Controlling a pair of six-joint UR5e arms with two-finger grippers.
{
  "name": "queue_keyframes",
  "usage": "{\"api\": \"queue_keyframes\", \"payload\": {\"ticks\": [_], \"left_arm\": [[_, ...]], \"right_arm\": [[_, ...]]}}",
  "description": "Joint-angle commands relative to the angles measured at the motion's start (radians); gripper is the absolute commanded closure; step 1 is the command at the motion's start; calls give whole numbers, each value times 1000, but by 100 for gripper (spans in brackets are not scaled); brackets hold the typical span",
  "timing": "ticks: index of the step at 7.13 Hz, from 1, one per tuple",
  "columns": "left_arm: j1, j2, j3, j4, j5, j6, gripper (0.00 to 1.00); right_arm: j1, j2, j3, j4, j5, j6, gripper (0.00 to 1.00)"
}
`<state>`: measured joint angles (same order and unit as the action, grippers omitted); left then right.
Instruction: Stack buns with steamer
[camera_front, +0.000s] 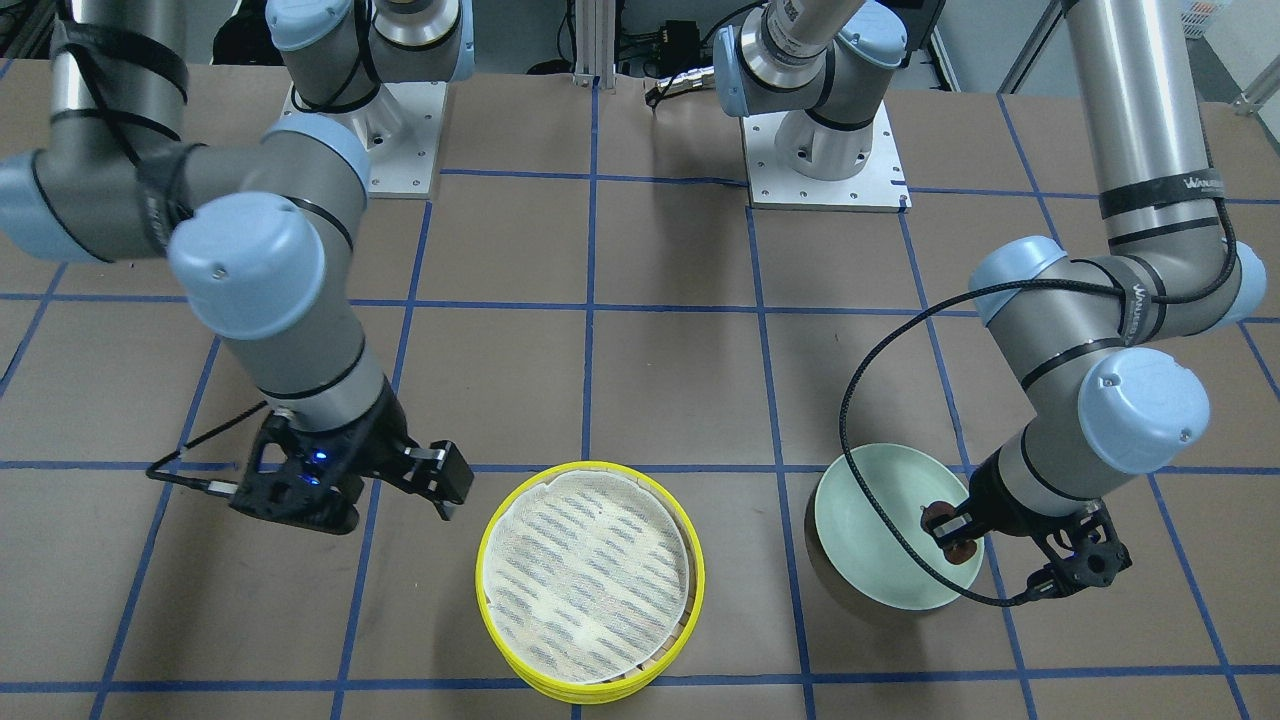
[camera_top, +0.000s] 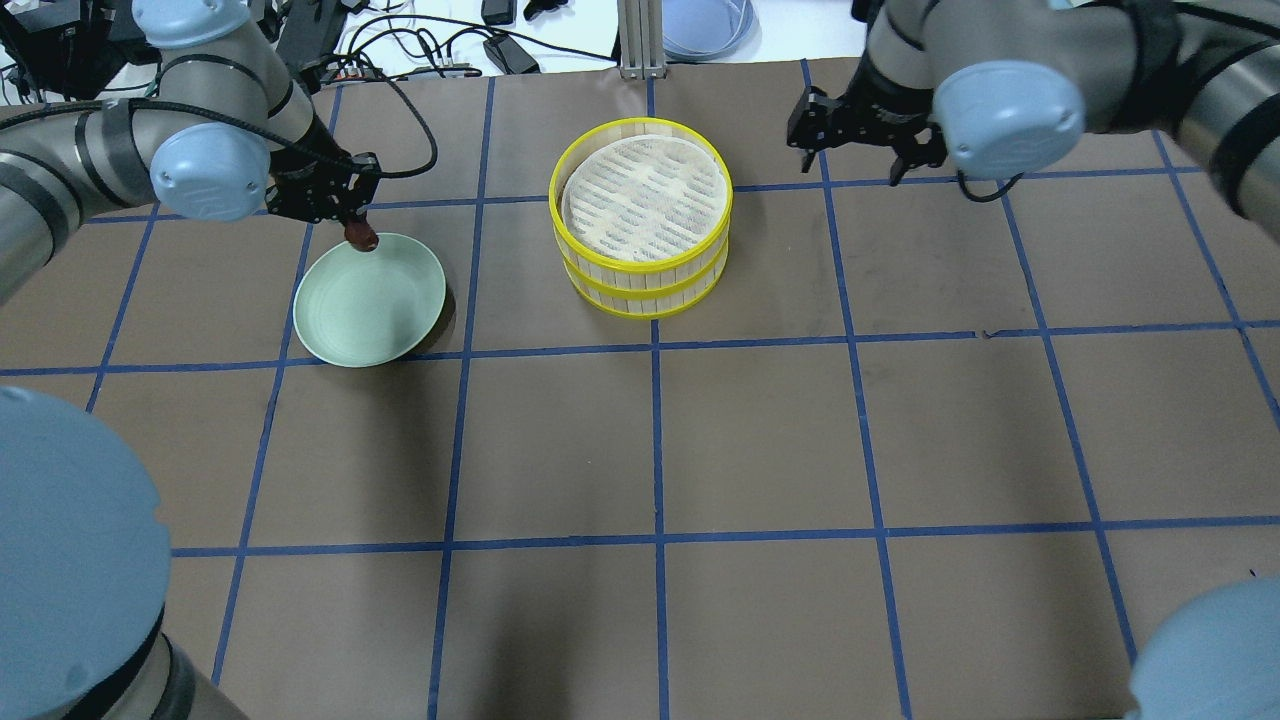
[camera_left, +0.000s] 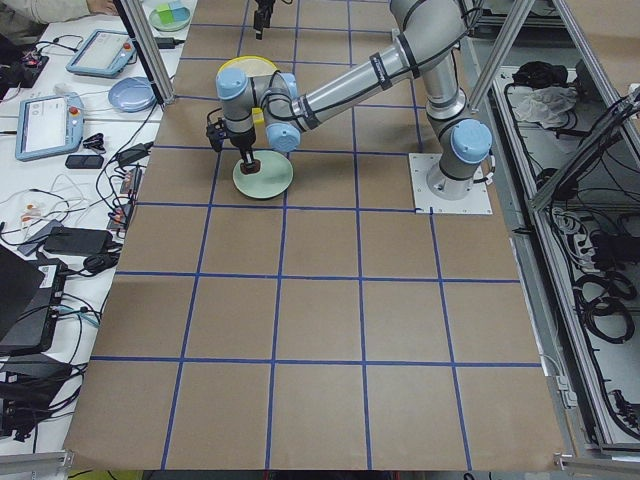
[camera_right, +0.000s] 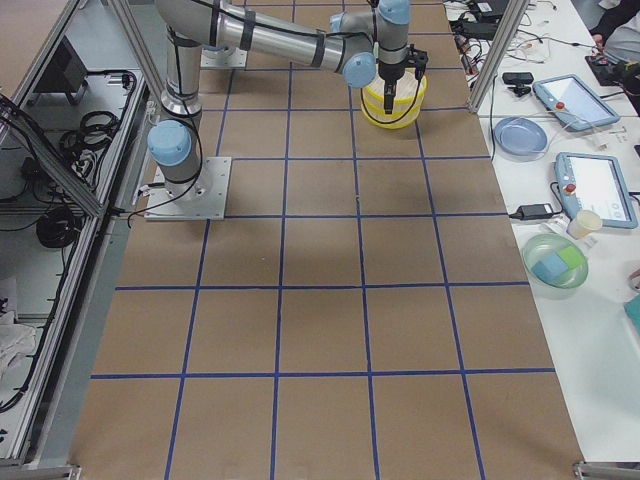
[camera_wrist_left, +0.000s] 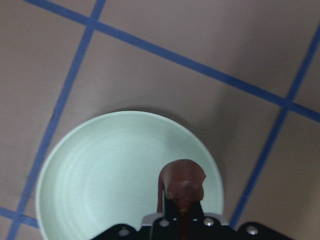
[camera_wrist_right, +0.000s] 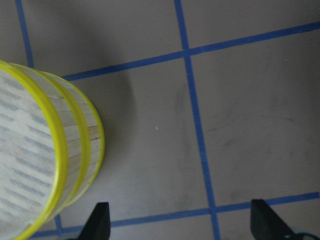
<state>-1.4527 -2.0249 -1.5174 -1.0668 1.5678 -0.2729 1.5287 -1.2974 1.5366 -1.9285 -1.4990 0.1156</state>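
Brown table (camera_top: 760, 430) w/ blue tape grid — on it: two-tier steamer (camera_top: 645, 287), mint plate (camera_top: 345, 320) — apart.

You see matt brown paper covering the table (camera_top: 760, 430), crossed by blue tape (camera_top: 655, 440). At twelve o'clock, the steamer (camera_top: 645, 283) shows pale wooden slats, glossy yellow rims, woven cloth lining. At ten o'clock, a smooth glazed plate (camera_top: 370, 310); the dark bun (camera_top: 362, 237) looks matt.
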Motion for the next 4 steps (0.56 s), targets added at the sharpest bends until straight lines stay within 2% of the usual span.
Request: {"api": "queue_keyframes", "payload": {"ticks": [1, 2, 3, 4], "left_arm": [[-145, 25, 42, 89, -38, -100, 100], [-170, 17, 40, 143, -130, -106, 100], [-182, 17, 40, 168, -155, -97, 100], [-210, 3, 31, 168, -175, -97, 100]], "right_arm": [[-126, -206, -3, 275, -15, -203, 0], [-122, -330, -3, 372, -56, -167, 0], [-111, -379, -3, 457, -43, -86, 0], [-47, -382, -13, 468, -37, -17, 0]]}}
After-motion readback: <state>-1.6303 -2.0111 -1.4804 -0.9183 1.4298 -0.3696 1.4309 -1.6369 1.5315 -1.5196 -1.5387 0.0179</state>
